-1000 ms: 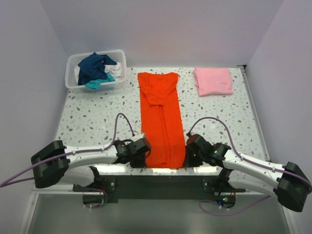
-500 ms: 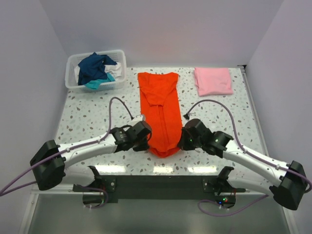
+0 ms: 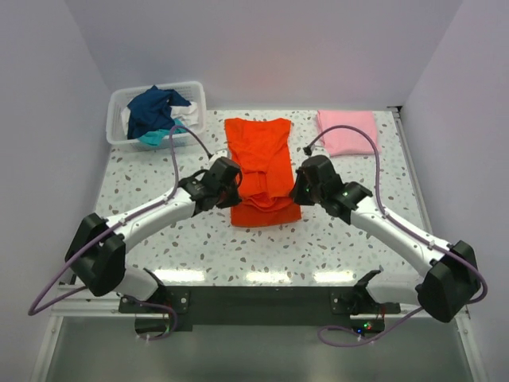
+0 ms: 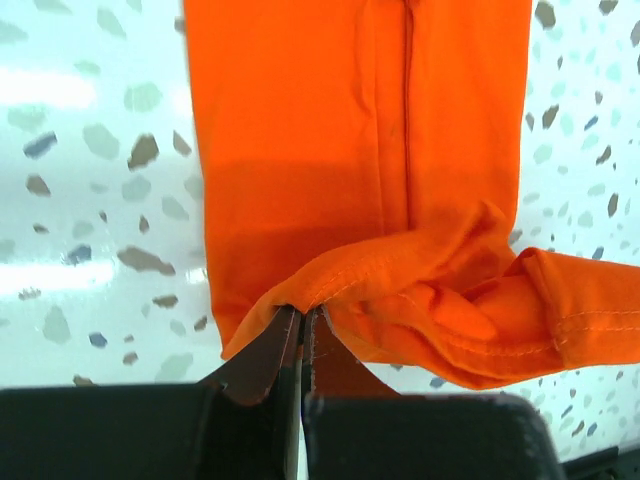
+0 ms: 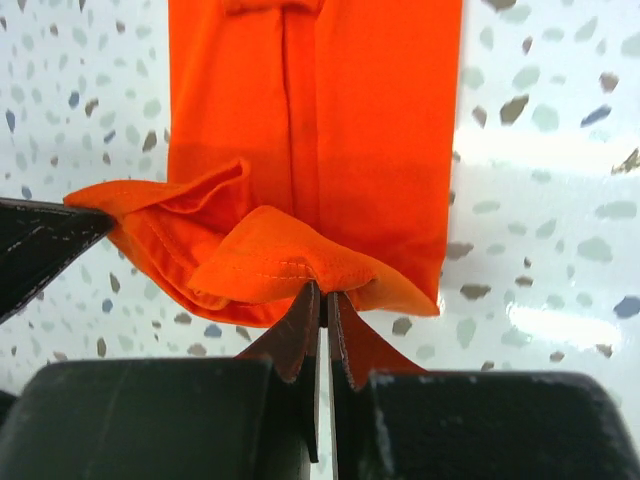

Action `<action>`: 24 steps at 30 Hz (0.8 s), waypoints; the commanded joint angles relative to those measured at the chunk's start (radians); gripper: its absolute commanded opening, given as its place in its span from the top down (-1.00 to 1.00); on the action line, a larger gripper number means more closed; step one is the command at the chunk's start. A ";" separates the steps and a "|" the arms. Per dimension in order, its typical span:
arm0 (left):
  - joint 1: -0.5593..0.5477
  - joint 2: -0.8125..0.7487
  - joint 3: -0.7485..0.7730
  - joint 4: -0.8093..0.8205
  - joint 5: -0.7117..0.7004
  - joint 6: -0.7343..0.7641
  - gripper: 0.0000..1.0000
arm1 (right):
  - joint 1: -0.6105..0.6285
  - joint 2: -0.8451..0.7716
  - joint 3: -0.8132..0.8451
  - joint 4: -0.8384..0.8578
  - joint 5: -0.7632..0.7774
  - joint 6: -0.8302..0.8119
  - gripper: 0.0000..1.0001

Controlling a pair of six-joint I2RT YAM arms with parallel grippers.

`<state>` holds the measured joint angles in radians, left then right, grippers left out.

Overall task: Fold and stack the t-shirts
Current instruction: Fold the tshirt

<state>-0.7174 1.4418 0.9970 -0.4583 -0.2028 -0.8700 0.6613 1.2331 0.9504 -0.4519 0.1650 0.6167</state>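
Observation:
The orange-red t-shirt (image 3: 258,163) lies as a long strip in the middle of the table, its near end lifted and doubled back over itself. My left gripper (image 3: 231,189) is shut on the hem's left corner (image 4: 300,296). My right gripper (image 3: 296,191) is shut on the hem's right corner (image 5: 318,278). Both hold the hem above the lower half of the shirt (image 4: 350,120). A folded light pink t-shirt (image 3: 347,131) lies at the back right. Navy, teal and white shirts (image 3: 157,111) are piled in the basket.
The translucent white plastic basket (image 3: 118,136) stands at the back left corner. The speckled table (image 3: 262,251) ends at a front edge near the arm bases. Walls close in on the left, back and right.
Both grippers have carried the shirt's near hem from the front edge away toward the back, folding the strip over itself. The shirt now looks about two thirds as long.

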 commanded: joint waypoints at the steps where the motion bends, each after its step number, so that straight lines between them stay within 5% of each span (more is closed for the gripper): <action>1: 0.042 0.035 0.077 0.072 0.005 0.078 1.00 | -0.048 0.048 0.080 0.082 -0.016 -0.060 1.00; 24: 0.237 0.331 0.319 0.089 0.138 0.183 1.00 | -0.229 0.422 0.323 0.154 -0.206 -0.146 1.00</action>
<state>-0.4988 1.7489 1.2747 -0.4019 -0.0937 -0.7143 0.4423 1.6360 1.2186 -0.3347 -0.0139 0.4938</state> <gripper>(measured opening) 0.022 0.025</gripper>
